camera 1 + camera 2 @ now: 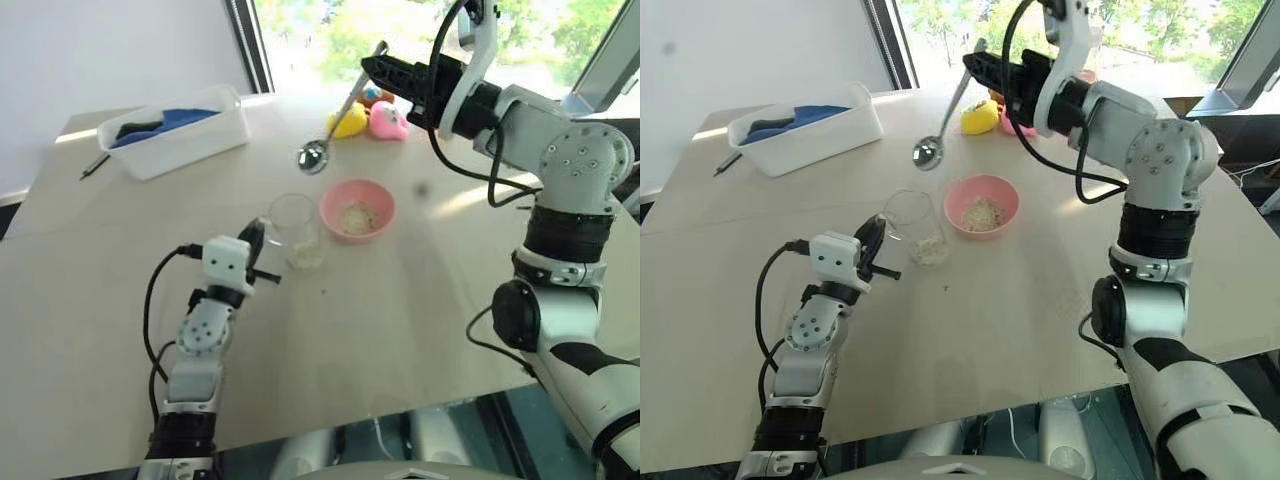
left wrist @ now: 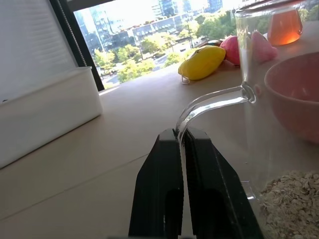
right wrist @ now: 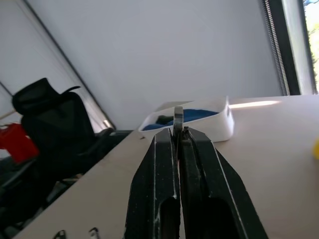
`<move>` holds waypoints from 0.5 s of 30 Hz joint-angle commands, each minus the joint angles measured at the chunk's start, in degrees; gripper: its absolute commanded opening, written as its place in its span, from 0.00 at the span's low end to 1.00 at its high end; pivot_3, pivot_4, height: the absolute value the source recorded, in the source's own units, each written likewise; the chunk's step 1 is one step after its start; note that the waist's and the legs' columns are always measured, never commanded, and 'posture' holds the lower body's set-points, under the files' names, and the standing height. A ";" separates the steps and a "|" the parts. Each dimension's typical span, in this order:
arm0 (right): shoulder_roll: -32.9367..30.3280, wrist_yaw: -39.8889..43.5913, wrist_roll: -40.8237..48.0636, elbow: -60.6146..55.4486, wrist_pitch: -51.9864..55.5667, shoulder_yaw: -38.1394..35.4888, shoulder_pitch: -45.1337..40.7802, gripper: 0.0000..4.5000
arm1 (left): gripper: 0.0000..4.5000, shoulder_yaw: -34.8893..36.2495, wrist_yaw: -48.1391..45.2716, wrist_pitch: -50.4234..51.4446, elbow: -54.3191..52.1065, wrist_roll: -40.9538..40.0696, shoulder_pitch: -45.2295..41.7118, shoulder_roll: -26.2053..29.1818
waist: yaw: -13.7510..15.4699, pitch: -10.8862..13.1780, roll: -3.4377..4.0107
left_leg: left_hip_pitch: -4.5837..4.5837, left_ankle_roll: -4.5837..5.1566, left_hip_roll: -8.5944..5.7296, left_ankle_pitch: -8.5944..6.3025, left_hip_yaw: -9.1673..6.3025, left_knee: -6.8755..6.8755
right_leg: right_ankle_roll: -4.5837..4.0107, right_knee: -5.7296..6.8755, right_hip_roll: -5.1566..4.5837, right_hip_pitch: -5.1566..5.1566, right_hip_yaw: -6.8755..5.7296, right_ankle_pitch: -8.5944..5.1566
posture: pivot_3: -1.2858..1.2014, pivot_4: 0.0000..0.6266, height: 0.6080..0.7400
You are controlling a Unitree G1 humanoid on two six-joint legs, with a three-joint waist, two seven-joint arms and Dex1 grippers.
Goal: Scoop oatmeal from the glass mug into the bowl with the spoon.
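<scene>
While clamped on spoon (image 1: pixel 335 122), right gripper (image 1: pixel 372 68) raised above counter (image 1: pixel 400 320); left gripper (image 2: pixel 182 144) pinching mug handle.

Right jaws shut tight on thin spoon handle, head hanging down-left over counter, just behind glass mug (image 1: pixel 297 230) and pink bowl (image 1: pixel 357 208). Left jaws closed on glass mug's handle, mug upright on counter w/ oatmeal (image 2: pixel 291 201) at bottom. More oatmeal in bowl, just beside mug to robot's right. White tub (image 1: pixel 180 128) well apart, far left.

mug (image 1: pixel 297 230) upright, some oatmeal (image 1: pixel 307 256) | bowl (image 1: pixel 357 209) beside | spoon (image 1: pixel 330 132) aloft
</scene>
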 commanded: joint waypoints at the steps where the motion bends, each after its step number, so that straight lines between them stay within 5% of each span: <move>1: 0.56 -1.27 2.21 -5.21 1.81 1.69 1.35 0.00 | 0.01 -0.79 -1.49 2.22 1.56 -0.16 0.92 -0.06 | 0.02 -0.02 0.01 | 0.00 0.00 0.00 0.00 0.00 0.00 | 0.00 0.00 0.00 0.00 0.00 0.00 | 0.52 0.24 1.00; 6: -0.25 1.08 -5.29 -7.31 -4.33 12.49 7.32 0.00 | 0.01 -0.96 -1.81 2.08 1.34 -0.40 1.48 0.02 | -0.15 -0.14 0.05 | 0.02 0.00 -0.01 0.00 0.02 0.00 | 0.00 0.03 0.00 0.00 0.01 0.00 | 0.52 0.24 1.00; 15: 2.14 4.41 -10.35 -5.94 -10.34 19.42 8.33 0.00 | 0.01 -1.21 -1.14 2.26 -0.05 0.33 2.34 0.14 | -0.22 -0.16 0.05 | 0.04 0.00 -0.02 0.00 0.02 0.02 | 0.00 0.06 0.10 0.00 0.01 0.00 | 0.52 0.24 1.00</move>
